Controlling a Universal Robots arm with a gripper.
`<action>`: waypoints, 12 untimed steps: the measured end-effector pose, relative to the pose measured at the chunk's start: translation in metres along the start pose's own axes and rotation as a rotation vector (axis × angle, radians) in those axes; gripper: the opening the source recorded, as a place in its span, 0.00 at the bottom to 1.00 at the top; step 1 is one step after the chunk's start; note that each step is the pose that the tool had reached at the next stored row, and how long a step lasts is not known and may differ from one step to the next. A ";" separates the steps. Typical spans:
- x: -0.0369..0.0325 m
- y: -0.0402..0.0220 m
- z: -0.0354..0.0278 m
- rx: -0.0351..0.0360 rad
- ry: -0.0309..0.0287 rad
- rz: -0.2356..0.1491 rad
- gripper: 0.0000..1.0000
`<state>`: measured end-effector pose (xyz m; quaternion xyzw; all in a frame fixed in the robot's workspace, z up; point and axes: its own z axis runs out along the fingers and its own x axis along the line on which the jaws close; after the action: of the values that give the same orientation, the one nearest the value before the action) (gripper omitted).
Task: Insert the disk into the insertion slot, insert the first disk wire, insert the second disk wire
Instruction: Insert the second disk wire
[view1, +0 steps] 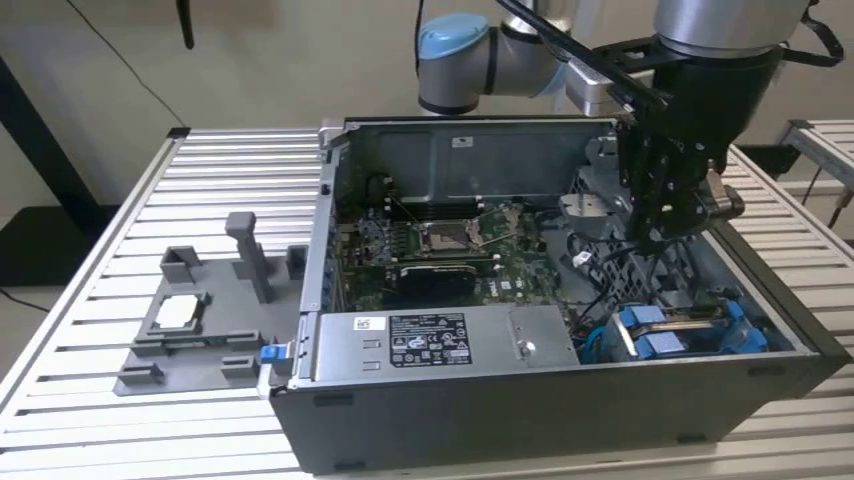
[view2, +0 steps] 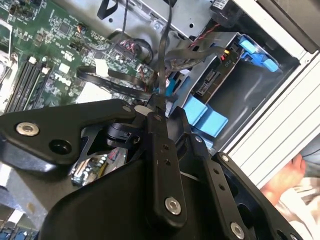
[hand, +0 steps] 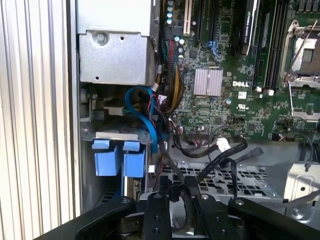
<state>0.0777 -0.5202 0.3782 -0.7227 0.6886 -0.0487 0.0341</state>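
My claw (hand: 177, 192) is narrow, at a black wire (view2: 164, 60) inside the open computer case (view1: 561, 400). Just beyond it, at the exterior view's lower right, the disk (view1: 687, 325) sits in the insertion slot (view2: 227, 44). The motherboard (view1: 454, 250) lies farther back.

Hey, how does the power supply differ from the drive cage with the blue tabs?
The power supply is a grey box with a white sticker; the drive cage carries blue plastic tabs. The power supply lies toward the exterior view's left, the drive cage in the right corner. Both sit inside the open case along its near wall.
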 end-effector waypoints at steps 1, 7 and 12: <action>-0.0007 0.0005 0.0002 0.0010 0.0036 -0.004 0.27; -0.0017 0.0081 0.0001 0.0169 0.0231 -0.014 0.27; -0.0022 0.0120 0.0006 0.0688 0.0408 -0.014 0.27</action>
<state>0.0657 -0.5186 0.3761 -0.7248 0.6819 -0.0874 0.0445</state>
